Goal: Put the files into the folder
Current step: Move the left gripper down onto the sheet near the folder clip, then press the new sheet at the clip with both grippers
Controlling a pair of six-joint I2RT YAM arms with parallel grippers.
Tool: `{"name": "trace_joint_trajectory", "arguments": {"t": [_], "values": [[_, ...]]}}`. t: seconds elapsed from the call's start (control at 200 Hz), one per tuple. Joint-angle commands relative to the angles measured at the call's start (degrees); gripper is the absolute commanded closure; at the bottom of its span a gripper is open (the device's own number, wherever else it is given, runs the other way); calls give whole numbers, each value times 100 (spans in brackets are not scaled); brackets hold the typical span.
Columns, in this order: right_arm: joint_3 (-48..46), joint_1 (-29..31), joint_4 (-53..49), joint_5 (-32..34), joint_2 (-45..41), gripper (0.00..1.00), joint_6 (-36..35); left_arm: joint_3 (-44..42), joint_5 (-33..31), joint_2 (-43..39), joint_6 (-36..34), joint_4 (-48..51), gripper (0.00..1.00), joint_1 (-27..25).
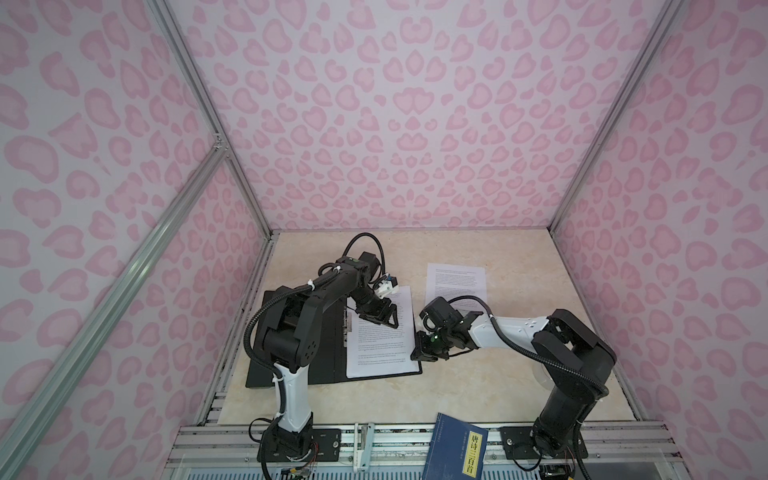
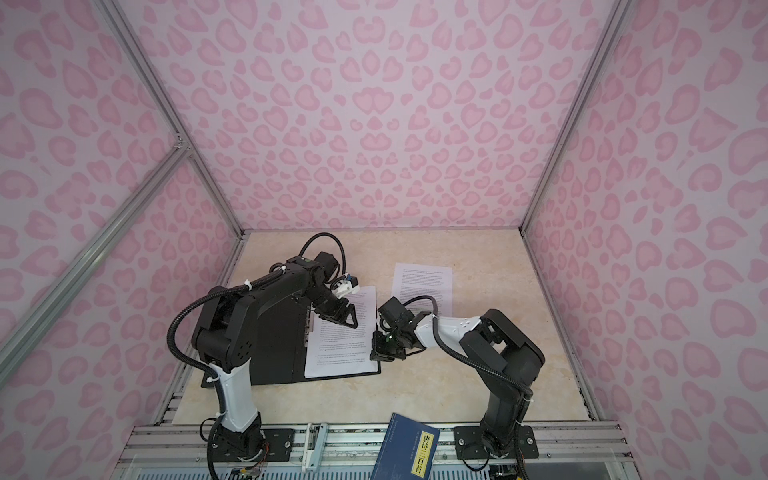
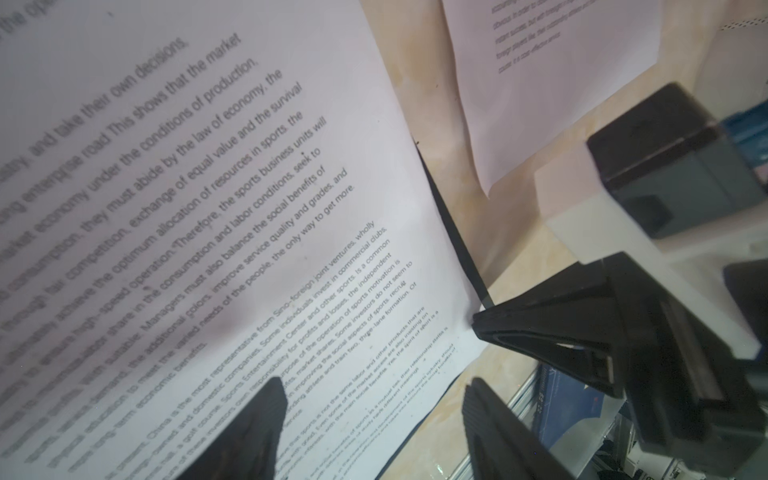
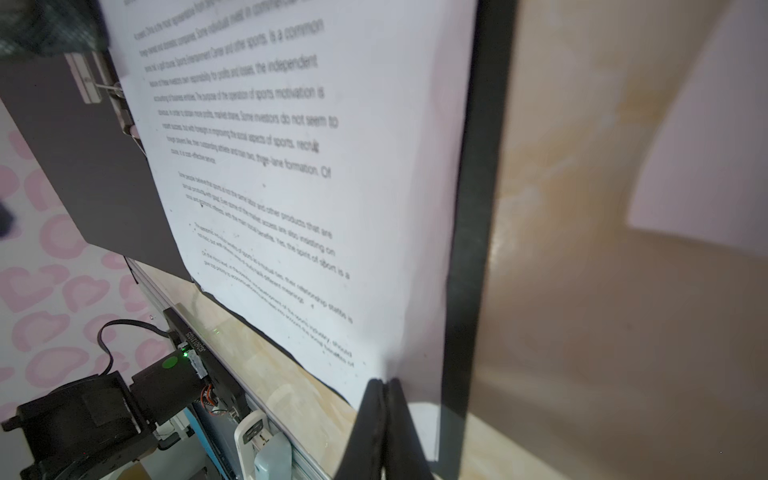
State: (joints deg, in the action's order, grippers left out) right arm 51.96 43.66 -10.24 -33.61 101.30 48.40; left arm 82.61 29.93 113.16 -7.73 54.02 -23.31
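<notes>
The folder lay open by the bench's left edge, black inside up. A printed sheet lay on its right half beside the metal clip; I could not tell whether more than one sheet was there. Another sheet lay loose toward the bench's far edge, apart from the folder.

Your left gripper hung over the filed sheet with its jaws parted, holding nothing. Your right gripper was closed tight, with its tips at that sheet's right edge. Whether any paper was pinched between them did not show.

The step looked like squaring the sheet inside the cover. To do it well, you needed to steady the paper lightly with the left fingers and nudge the edge with the closed right tips rather than drag it. You also needed the sheet inside the black border before you went for the loose one.
</notes>
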Motion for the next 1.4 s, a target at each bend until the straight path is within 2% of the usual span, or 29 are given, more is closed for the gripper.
{"name": "trace_joint_trajectory", "arguments": {"t": [0.0, 0.51, 1.005, 1.395], "values": [[-71, -24, 127, -133, 115, 92, -41, 22, -211, 136, -36, 100, 30, -29], [-158, -164, -11, -193, 102, 91, -294, -32, -421, 431, 82, 217, 32, -57], [157, -218, -252, -191, -565, 90, -319, -35, -621, 510, 140, 284, 34, -51], [19, -47, 106, -417, -246, 90, -79, 36, -603, 552, 149, 324, 33, -51]]}}
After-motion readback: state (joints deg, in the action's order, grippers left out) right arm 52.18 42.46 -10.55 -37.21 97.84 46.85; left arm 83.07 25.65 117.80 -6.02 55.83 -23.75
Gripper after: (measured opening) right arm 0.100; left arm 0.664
